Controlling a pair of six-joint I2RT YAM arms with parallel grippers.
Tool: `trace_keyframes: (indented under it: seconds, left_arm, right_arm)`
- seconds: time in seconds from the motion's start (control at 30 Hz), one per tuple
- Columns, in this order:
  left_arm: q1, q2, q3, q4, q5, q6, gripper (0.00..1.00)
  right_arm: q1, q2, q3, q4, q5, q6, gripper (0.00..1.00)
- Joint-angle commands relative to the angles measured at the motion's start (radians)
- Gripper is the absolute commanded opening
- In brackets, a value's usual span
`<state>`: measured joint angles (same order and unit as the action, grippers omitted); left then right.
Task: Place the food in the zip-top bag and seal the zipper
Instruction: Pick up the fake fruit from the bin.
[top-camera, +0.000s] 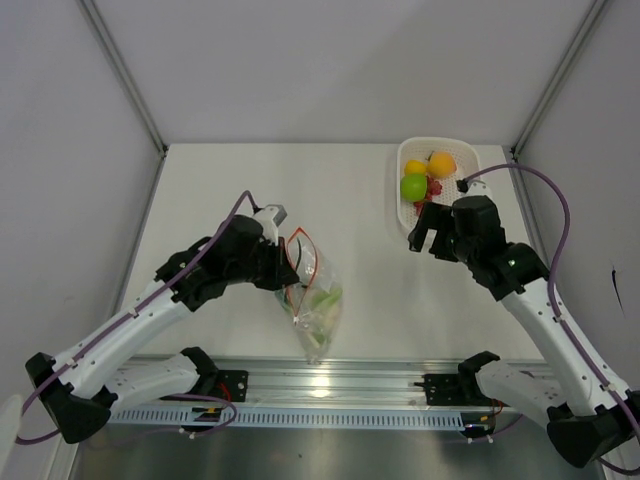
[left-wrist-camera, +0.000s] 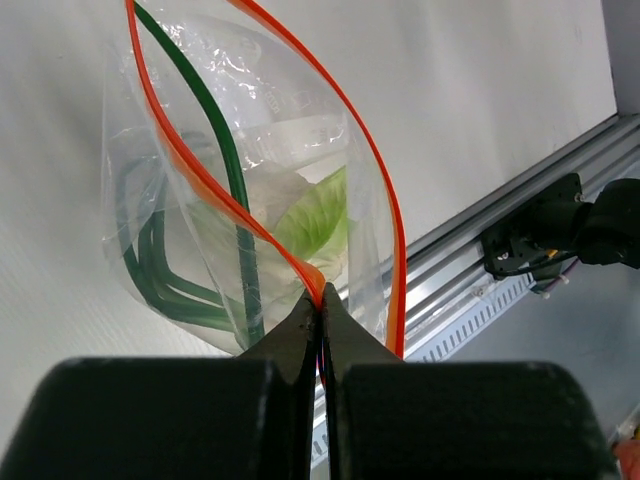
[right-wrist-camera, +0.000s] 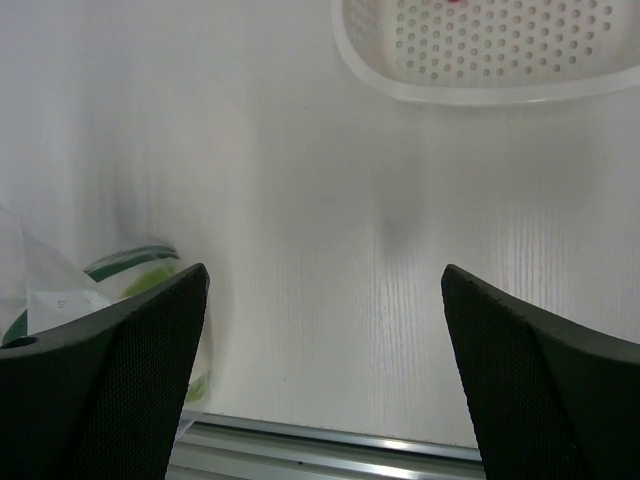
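The left hand (left-wrist-camera: 320, 300) is clenched on one side of the zipper (left-wrist-camera: 372, 140) strip, apparently to hold the zip-top bag (left-wrist-camera: 290, 140) gaping for loading. Just beyond its fingertips, inside the bag, lie the green stalks (left-wrist-camera: 160, 285) and the pale leafy piece (left-wrist-camera: 310, 220). The right hand (top-camera: 432, 232) hangs released and empty. Just ahead of it, the white basket (top-camera: 400, 195) on the desk (top-camera: 230, 190) holds the green apple (top-camera: 413, 186) and the orange-yellow round fruit (top-camera: 441, 164).

A robot lab cell: white table (top-camera: 250, 200), aluminium rail (top-camera: 330, 385) at its near edge, plain white enclosure walls (top-camera: 350, 60).
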<state>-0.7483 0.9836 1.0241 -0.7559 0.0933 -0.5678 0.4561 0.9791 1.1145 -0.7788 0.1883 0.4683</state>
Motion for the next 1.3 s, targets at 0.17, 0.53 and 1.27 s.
trace_keyframes:
  seconds: [0.17,0.53,1.27]
  left_arm:
    - [0.010,0.029,-0.013,0.145,0.166,0.016,0.01]
    - [0.010,0.095,0.019,0.179,0.146,0.063,0.00]
    - [0.012,0.244,0.091,0.225,0.184,0.098,0.01]
  right_arm:
    - [-0.123,0.131,-0.033,0.116,-0.024,0.004,0.97]
    - [-0.327,0.516,0.114,0.373,-0.017,0.045,0.86]
    - [-0.341,1.124,0.462,0.496,0.059,0.001,0.76]
